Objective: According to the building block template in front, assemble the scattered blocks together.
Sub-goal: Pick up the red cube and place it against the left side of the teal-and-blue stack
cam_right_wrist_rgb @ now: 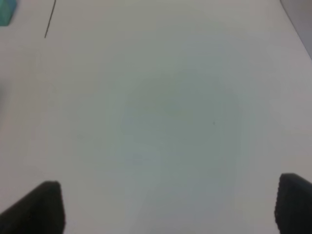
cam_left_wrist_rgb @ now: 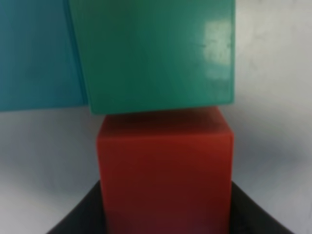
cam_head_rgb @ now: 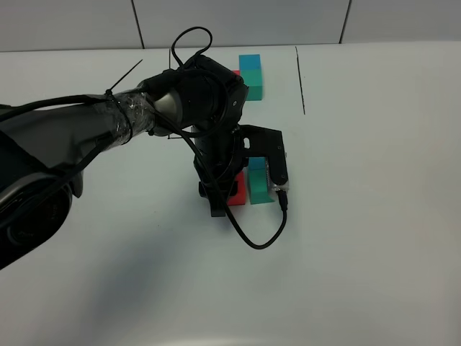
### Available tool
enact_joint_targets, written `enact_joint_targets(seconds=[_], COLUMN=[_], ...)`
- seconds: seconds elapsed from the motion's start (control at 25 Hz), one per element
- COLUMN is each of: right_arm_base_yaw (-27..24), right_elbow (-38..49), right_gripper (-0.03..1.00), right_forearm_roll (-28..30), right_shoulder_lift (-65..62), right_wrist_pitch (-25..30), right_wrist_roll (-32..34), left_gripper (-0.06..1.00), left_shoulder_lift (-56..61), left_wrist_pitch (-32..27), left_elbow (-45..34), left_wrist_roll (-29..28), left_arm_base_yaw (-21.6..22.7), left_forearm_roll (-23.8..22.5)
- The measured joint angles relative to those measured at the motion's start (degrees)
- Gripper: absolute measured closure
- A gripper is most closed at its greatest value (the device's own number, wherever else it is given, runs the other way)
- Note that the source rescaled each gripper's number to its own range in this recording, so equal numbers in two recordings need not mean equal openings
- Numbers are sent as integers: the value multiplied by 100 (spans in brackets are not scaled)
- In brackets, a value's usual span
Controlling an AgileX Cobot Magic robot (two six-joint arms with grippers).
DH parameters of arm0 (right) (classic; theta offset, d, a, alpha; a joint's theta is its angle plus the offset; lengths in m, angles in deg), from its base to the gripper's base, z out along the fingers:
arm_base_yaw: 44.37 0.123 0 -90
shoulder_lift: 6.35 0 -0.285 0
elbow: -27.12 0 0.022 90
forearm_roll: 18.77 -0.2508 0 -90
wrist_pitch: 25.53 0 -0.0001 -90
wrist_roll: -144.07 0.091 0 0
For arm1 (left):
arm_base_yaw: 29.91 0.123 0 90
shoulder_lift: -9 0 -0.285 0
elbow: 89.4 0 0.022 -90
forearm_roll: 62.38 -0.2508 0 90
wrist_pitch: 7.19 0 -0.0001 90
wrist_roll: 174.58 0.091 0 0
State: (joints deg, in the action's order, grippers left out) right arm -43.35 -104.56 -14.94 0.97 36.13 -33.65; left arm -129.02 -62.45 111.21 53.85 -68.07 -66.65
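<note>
The building block template sits at the back: a blue cube, a teal cube and a red cube partly hidden behind my left arm. The scattered blocks lie mid-table. The red block touches the left side of the teal-green block, and the sky-blue block sits just behind the teal-green one. My left gripper is down on the table, shut on the red block, which presses against the teal-green block; the sky-blue block is beside it. My right gripper is open and empty.
Thin black drawn lines run on the white table right of the template and at the back left. My left arm's cable loops onto the table in front of the blocks. The right arm is out of the high view.
</note>
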Motion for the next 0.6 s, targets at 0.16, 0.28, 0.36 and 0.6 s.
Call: enact_joint_targets(seconds=[0.16,0.28,0.36,0.6], right_arm_base_yaw=[0,0,0,0], right_elbow=[0,0,0,0], right_gripper=[11,11,11,11], right_forearm_roll=[0,0,0,0], right_shoulder_lift=[0,0,0,0], right_wrist_pitch=[0,0,0,0], right_wrist_roll=[0,0,0,0], left_gripper=[94,94,94,94], left_shoulder_lift=[0,0,0,-2], left_wrist_pitch=[6,12,53,131], left_elbow=[0,0,0,0], left_wrist_roll=[-11,-11,-11,-16], left_arm_base_yaw=[-6,-6,-6,-6], left_forearm_roll=[0,12,107,189])
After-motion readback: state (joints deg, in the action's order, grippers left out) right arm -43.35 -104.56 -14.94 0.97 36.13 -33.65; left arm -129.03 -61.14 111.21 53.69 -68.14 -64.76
